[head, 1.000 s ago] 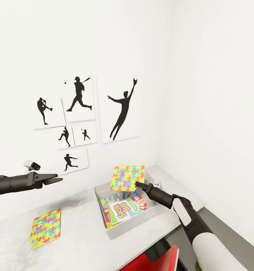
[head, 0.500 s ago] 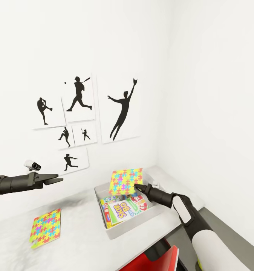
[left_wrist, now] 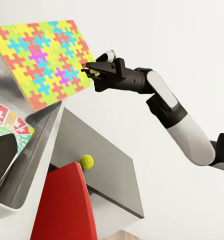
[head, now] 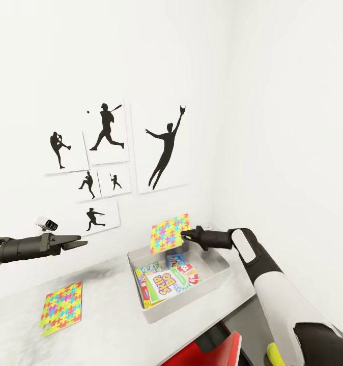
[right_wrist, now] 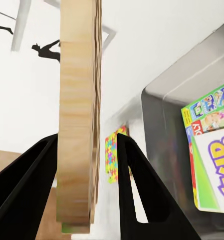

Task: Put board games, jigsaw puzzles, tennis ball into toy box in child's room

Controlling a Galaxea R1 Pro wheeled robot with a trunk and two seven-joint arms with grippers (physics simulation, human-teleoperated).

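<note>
My right gripper (head: 184, 235) is shut on one edge of a jigsaw puzzle (head: 170, 233) and holds it tilted in the air above the back of the grey toy box (head: 216, 257). In the right wrist view the puzzle (right_wrist: 79, 115) shows edge-on between the two fingers. Board games (head: 167, 285) lie flat inside the box, a Skip-Bo box on top. The second jigsaw puzzle (head: 62, 308) lies flat on the table at the left. My left gripper (head: 83, 241) hovers open above the table, left of the box. The tennis ball (left_wrist: 86, 161) sits low, below the tabletop.
The white table (head: 110, 325) stands in the room's corner, with walls close behind it and to its right. Black sports-silhouette pictures (head: 164, 147) hang on the back wall. A red object (head: 212, 353) stands under the table's front edge.
My right gripper has lifted the puzzle higher over the box and its forearm has swung up. The left arm has barely moved.
</note>
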